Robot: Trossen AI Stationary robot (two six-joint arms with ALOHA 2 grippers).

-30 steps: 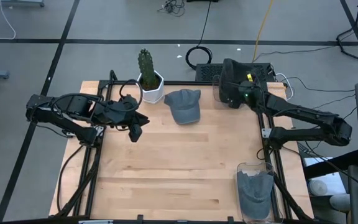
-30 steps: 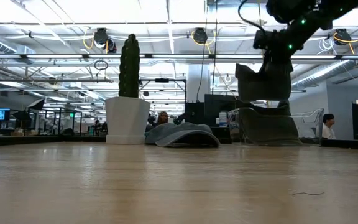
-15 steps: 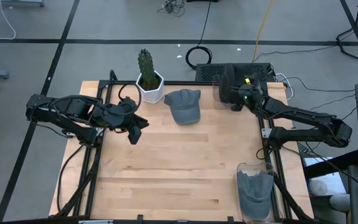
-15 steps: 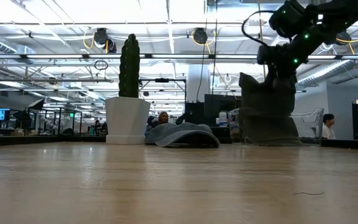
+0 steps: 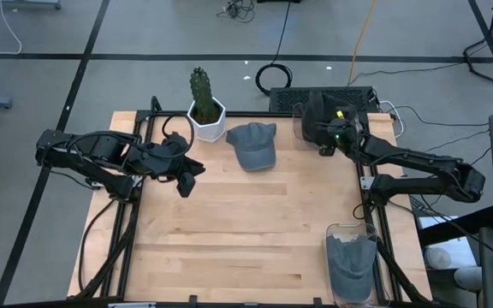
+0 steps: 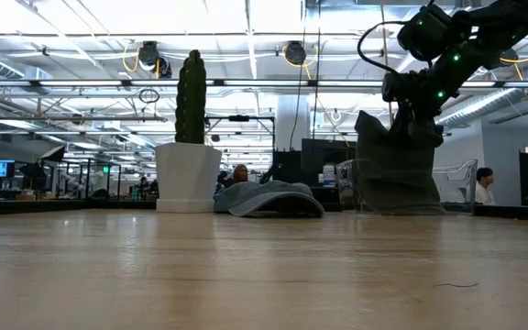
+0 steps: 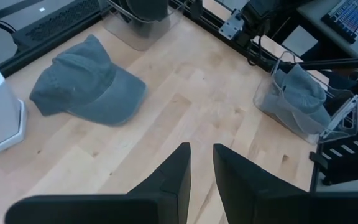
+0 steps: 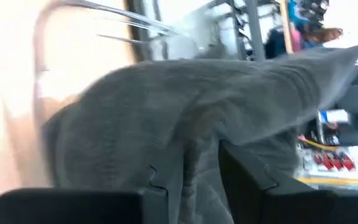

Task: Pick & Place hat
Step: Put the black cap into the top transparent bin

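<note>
Grey hats, three of them on my screens. One dark grey hat (image 5: 313,113) sits in the clear bin (image 5: 301,130) at the far right corner of the bench (image 5: 246,231). In the low view it stands bunched up inside the bin. The right pincer (image 5: 325,137) is right on top of that hat, and its wrist view is filled with the grey cloth, which runs down between the two dark tips. I can't tell whether it is gripping the cloth or has let go.

A second hat (image 5: 254,145) lies flat on the bench wood, just beside the white pot (image 5: 209,121) that holds the cactus (image 5: 200,85), and left of the bin. Nothing touches it.

The left pincer (image 5: 186,183) hovers over the left part of the bench, well apart from the second hat. From its wrist view its two tips stand a narrow gap apart, with nothing held between them.

Another clear bin (image 5: 352,233) stands at the near right edge, with a third hat (image 5: 351,263) in it.

A person shows far off in the room, at the right of the low view.
</note>
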